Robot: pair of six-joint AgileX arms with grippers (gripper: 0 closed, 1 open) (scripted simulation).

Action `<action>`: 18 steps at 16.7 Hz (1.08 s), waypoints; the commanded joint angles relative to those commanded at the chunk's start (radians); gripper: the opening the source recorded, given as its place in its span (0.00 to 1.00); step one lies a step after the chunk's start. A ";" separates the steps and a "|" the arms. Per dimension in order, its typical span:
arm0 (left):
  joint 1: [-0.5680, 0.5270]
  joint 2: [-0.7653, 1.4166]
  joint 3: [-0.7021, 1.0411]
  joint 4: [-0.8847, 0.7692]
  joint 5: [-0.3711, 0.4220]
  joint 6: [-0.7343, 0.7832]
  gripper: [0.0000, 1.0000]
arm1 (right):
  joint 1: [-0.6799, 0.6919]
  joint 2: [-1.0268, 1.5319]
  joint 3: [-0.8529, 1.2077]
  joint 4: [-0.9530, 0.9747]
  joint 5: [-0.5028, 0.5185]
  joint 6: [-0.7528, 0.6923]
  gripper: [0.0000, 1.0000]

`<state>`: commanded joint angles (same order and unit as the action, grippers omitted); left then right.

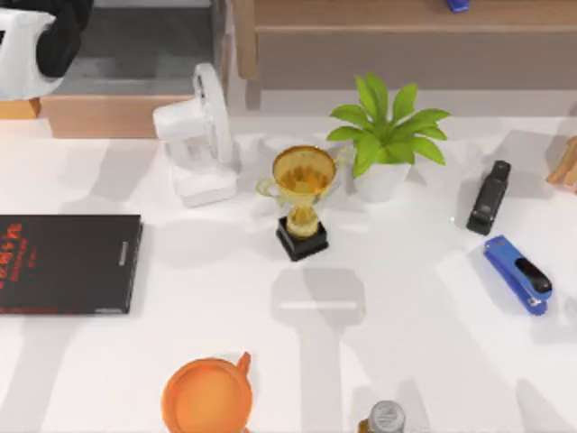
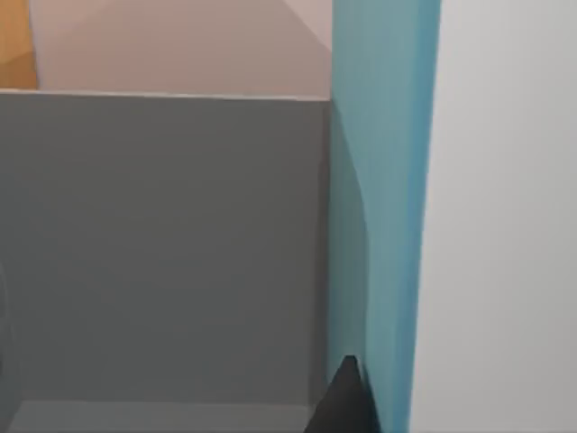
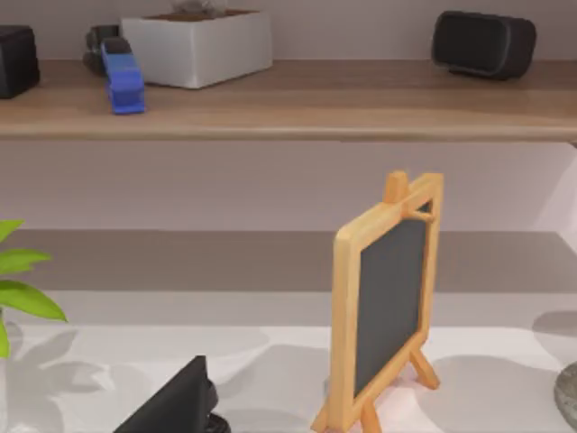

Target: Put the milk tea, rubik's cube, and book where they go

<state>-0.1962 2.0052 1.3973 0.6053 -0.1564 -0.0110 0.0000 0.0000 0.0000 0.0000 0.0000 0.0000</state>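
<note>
- Top view: white counter [image 1: 406,298] carrying a thin black book with red marks [image 1: 68,263] at the left edge, a white desk fan [image 1: 200,135], a gold trophy on a black base [image 1: 302,198] at centre, a potted green plant [image 1: 386,135], a black stapler [image 1: 489,197] and a blue stapler [image 1: 517,273] at the right, an orange cup [image 1: 207,395] and a grey-capped bottle [image 1: 385,419] at the near edge. A white and black arm part [image 1: 36,41] sits at the upper left corner, over a wooden, grey-floored compartment.
- Left wrist view: teal book [image 2: 383,207] standing upright, close against the camera, beside a grey panel [image 2: 162,244]; one dark fingertip [image 2: 343,401] touches its lower edge. Whether the left fingers clamp the book cannot be told.
- Right wrist view: small wood-framed chalkboard easel [image 3: 388,298] on the counter, a plant leaf [image 3: 22,289] at the side, a wooden shelf [image 3: 288,104] above with a blue stapler [image 3: 122,77], a white planter [image 3: 198,45] and a black speaker [image 3: 482,41]. State of the right fingers cannot be told.
</note>
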 joint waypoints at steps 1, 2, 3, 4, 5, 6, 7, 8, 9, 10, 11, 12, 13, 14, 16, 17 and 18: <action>0.000 0.000 0.000 0.000 0.000 0.000 0.00 | 0.000 0.000 0.000 0.000 0.000 0.000 1.00; 0.000 0.000 0.000 0.000 0.000 0.000 0.00 | 0.000 0.000 0.000 0.000 0.000 0.000 1.00; 0.000 0.000 0.000 0.000 0.000 0.000 0.00 | 0.000 0.000 0.000 0.000 0.000 0.000 1.00; 0.000 0.000 0.000 0.000 0.000 0.000 0.00 | 0.000 0.000 0.000 0.000 0.000 0.000 1.00; 0.000 0.000 0.000 0.000 0.000 0.000 0.00 | 0.000 0.000 0.000 0.000 0.000 0.000 1.00; 0.000 0.000 0.000 0.000 0.000 0.000 0.00 | 0.000 0.000 0.000 0.000 0.000 0.000 1.00; 0.000 0.000 0.000 0.000 0.000 0.000 0.00 | 0.000 0.000 0.000 0.000 0.000 0.000 1.00; -0.002 -0.002 0.000 0.000 0.000 0.001 0.00 | 0.000 0.000 0.000 0.000 0.000 0.000 1.00; -0.003 -0.005 -0.002 -0.001 0.000 0.001 0.00 | 0.000 0.000 0.000 0.000 0.000 0.000 1.00; -0.003 -0.014 -0.007 -0.005 -0.001 0.001 0.00 | 0.000 0.000 0.000 0.000 0.000 0.000 1.00; -0.004 -0.026 -0.014 -0.011 -0.002 0.002 0.00 | 0.000 0.000 0.000 0.000 0.000 0.000 1.00; -0.005 -0.039 -0.021 -0.016 -0.004 0.002 0.00 | 0.000 0.000 0.000 0.000 0.000 0.000 1.00; -0.006 -0.047 -0.026 -0.020 -0.004 0.002 0.00 | 0.000 0.000 0.000 0.000 0.000 0.000 1.00; -0.006 -0.050 -0.027 -0.021 -0.005 0.002 0.00 | 0.000 0.000 0.000 0.000 0.000 0.000 1.00; -0.006 -0.050 -0.027 -0.021 -0.005 0.002 0.00 | 0.000 0.000 0.000 0.000 0.000 0.000 1.00; -0.003 -0.046 -0.024 -0.020 -0.005 0.003 0.00 | 0.000 0.000 0.000 0.000 0.000 0.000 1.00; -0.003 -0.046 -0.024 -0.020 -0.005 0.003 0.00 | 0.000 0.000 0.000 0.000 0.000 0.000 1.00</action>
<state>-0.1992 1.9593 1.3734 0.5858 -0.1613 -0.0080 0.0000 0.0000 0.0000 0.0000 0.0000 0.0000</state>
